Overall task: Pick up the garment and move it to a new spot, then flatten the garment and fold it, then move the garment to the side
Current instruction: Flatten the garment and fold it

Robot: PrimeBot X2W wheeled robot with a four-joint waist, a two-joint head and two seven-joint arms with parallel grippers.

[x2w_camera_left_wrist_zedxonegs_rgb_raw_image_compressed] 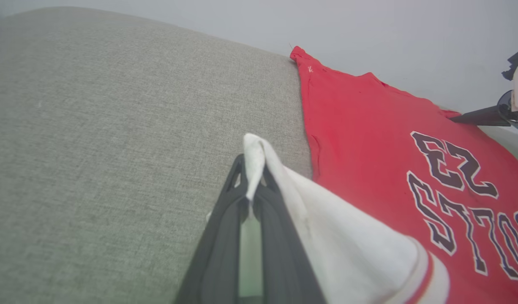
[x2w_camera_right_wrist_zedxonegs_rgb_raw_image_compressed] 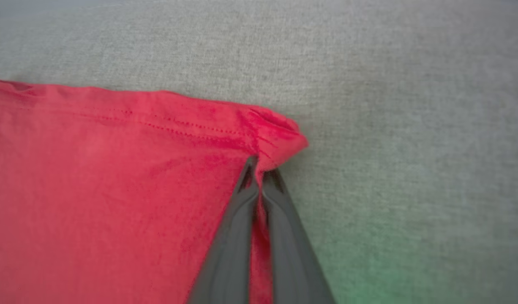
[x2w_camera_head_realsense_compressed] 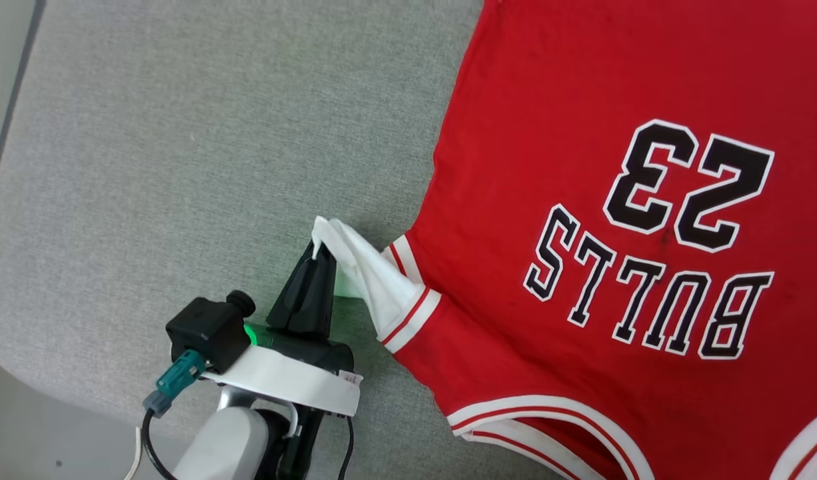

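Red garment (x2w_camera_head_realsense_compressed: 582, 100) flat, lettering up, unfolded. L gripper (x2w_camera_head_realsense_compressed: 317, 248) clamped on white sleeve (x2w_camera_head_realsense_compressed: 375, 287), R gripper (x2w_camera_right_wrist_zedxonegs_rgb_raw_image_compressed: 259, 166) on red corner (x2w_camera_right_wrist_zedxonegs_rgb_raw_image_compressed: 280, 135). Remaining: fold, move aside.

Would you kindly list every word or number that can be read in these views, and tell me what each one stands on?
"BULLS": black, white-outlined letters on the red jersey shirt with white short sleeves, upside down in the head view.
"23": same style, on the same shirt, above the word in that view.
Small white tag on the left arm's white wrist band: too small to read.
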